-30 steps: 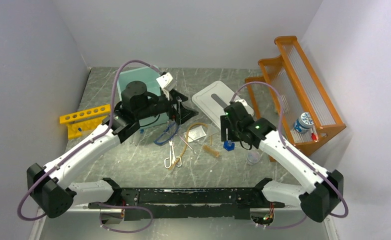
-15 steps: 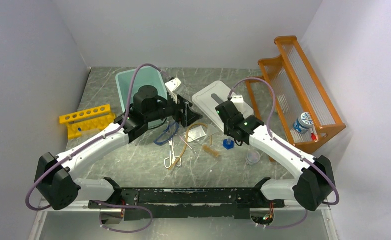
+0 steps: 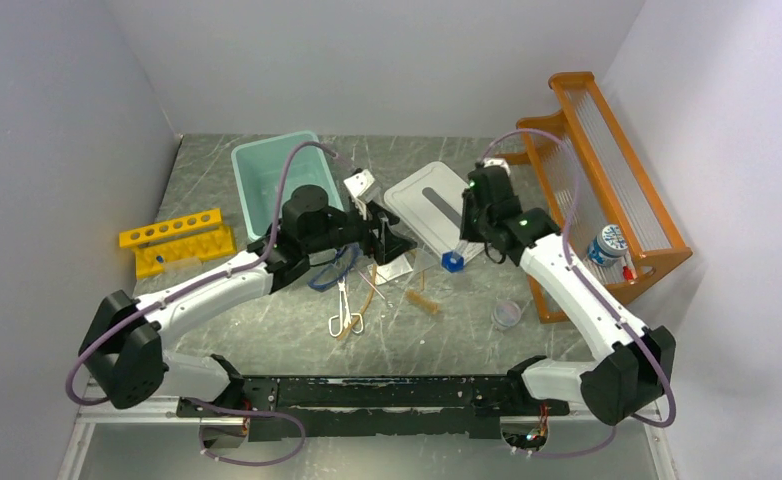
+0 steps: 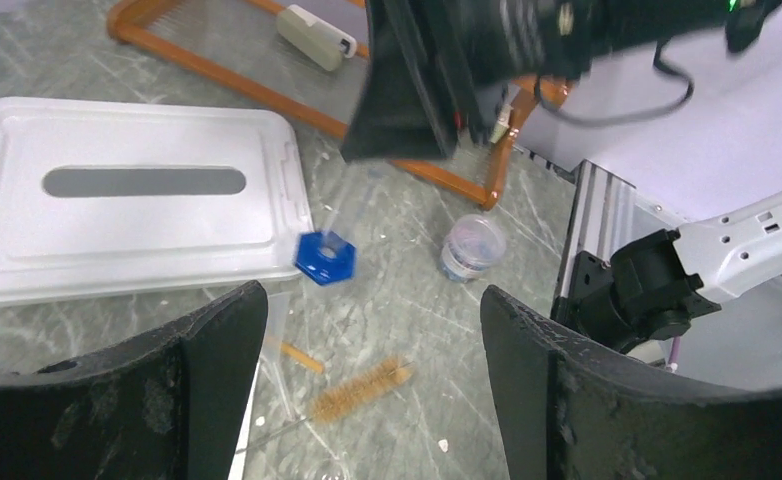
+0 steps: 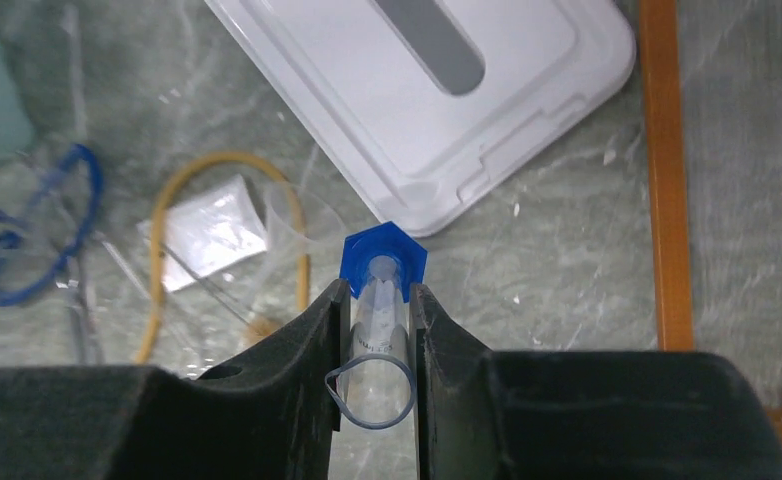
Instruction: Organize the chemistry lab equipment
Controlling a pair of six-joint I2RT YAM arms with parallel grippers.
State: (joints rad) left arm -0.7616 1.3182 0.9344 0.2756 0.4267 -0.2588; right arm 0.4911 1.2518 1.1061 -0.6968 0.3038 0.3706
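While right pincer (image 5: 376, 292) grips tube (image 5: 374, 335), cup (image 3: 507, 314) nearby

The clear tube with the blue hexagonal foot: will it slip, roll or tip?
The clear tube looks smooth and thin-walled, so it may slip or crack under a hard squeeze. Its blue hexagonal foot has flat sides, so it probably will not roll. Tall over a small foot, it could tip.

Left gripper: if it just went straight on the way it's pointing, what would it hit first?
Probably the right gripper or the clear tube it holds; depth is unclear.
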